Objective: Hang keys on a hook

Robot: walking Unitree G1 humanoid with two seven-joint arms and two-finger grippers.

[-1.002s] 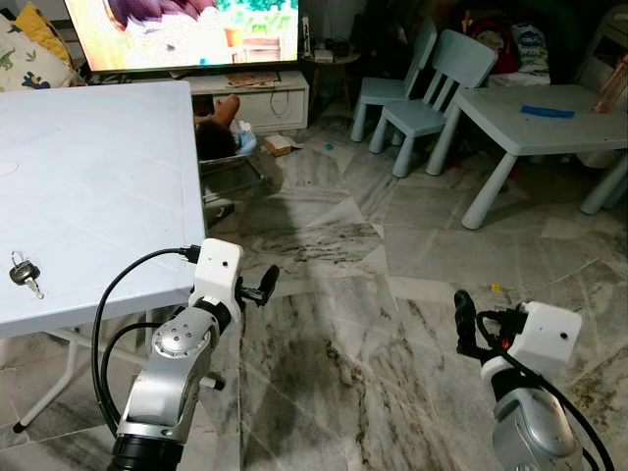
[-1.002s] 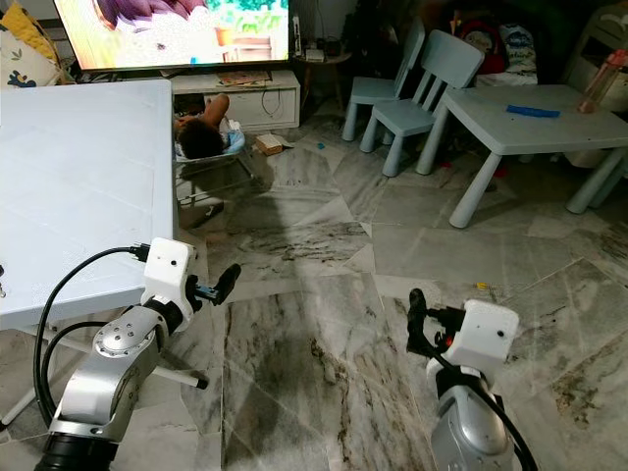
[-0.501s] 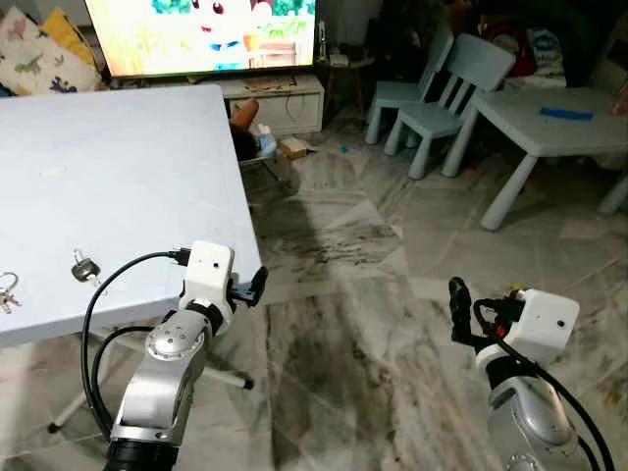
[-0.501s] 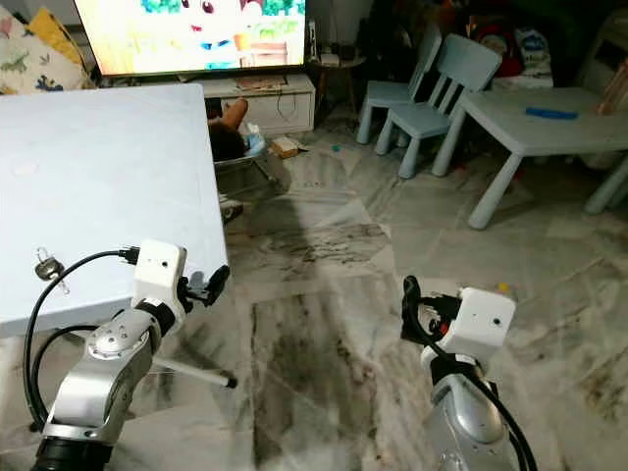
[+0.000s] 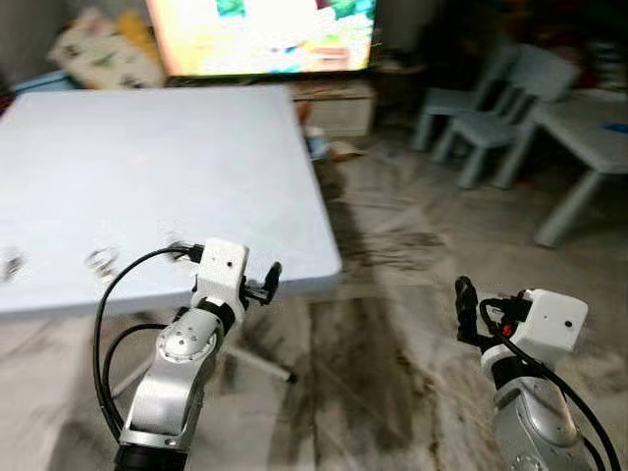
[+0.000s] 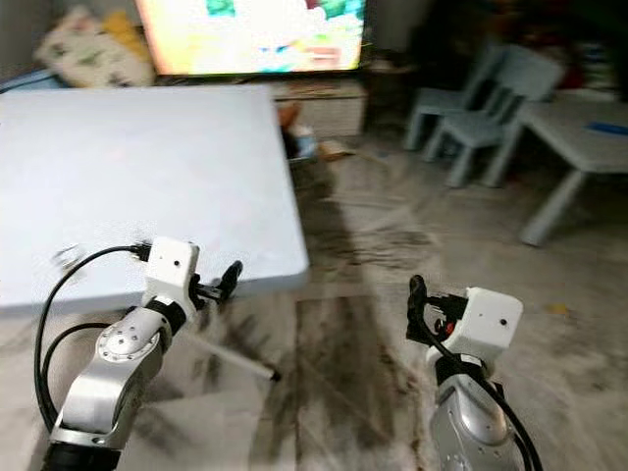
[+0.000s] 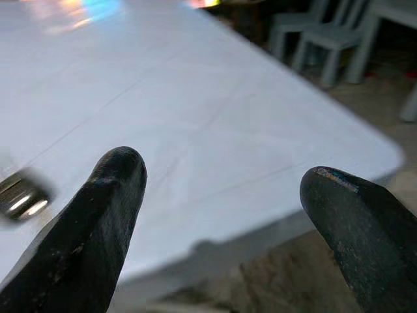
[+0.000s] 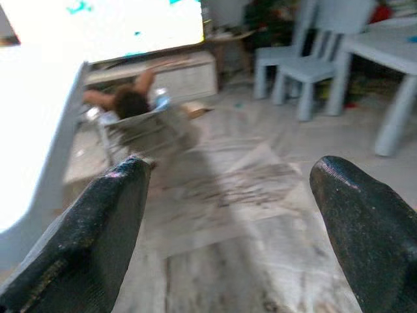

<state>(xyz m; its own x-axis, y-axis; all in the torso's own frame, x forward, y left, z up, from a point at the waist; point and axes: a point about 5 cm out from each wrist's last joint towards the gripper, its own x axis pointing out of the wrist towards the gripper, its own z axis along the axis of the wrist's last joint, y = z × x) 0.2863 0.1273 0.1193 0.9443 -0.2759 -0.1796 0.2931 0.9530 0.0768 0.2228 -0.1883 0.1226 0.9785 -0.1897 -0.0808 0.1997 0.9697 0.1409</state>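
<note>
On the white table (image 5: 167,167), near its front edge at the left, lie a blurred key (image 5: 101,260) and a second metal piece (image 5: 10,263); the key (image 7: 19,199) also shows beside one finger in the left wrist view. My left gripper (image 5: 267,283) is open and empty, held at the table's front edge to the right of the keys. My right gripper (image 5: 463,309) is open and empty too, hanging over the marble floor (image 5: 392,324), well right of the table. I see no hook.
A lit TV (image 5: 265,34) stands behind the table. Pale blue chairs (image 5: 491,98) and a small table (image 5: 589,128) are at the far right. A person (image 8: 130,101) reclines in a low seat by the TV stand. Patterned cushions (image 5: 103,59) sit at the back left.
The whole picture has shifted and blurred: the camera has swung left, so the table now takes more of the view. Both arms keep the same pose.
</note>
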